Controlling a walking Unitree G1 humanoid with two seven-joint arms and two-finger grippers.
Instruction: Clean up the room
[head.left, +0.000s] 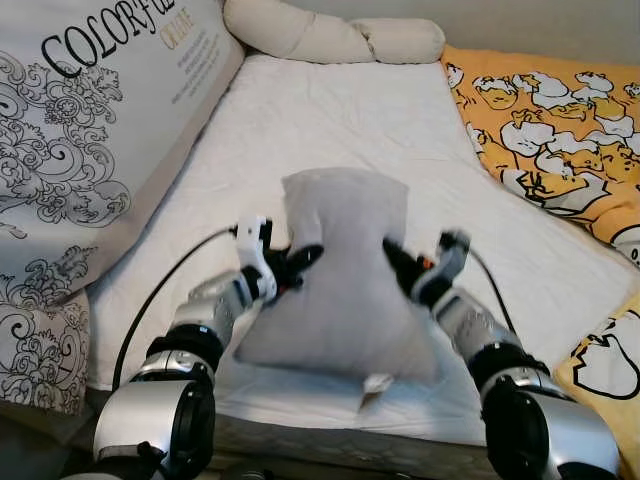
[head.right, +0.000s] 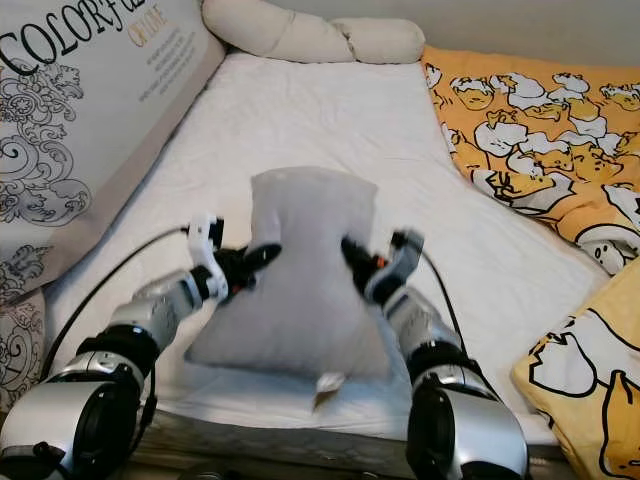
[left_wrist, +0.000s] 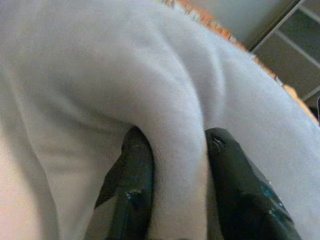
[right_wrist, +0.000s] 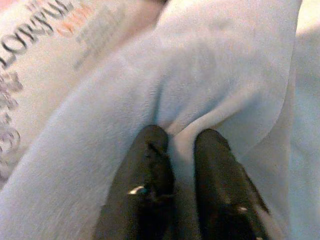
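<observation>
While the grey pillow (head.left: 345, 270) lies on the bed (head.left: 330, 120), both grippers — left (head.left: 300, 262), right (head.left: 398, 262) — pinch its sides.

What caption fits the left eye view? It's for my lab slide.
Both grippers, left and right, pinch a grey pillow by its sides on the white bed.

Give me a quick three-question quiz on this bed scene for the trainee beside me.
1. True or false: both the left gripper and the right gripper pinch the grey pillow.
2. What lies on the robot's right side of the mattress? A) a yellow duck-print blanket B) a laptop C) a stack of books
3. Fill in: the long cream bolster lies at the ___ end of the bed.

Key: 1 true, each wrist view shows fabric folded between the fingers; 2 A, the blanket; 3 far.
</observation>
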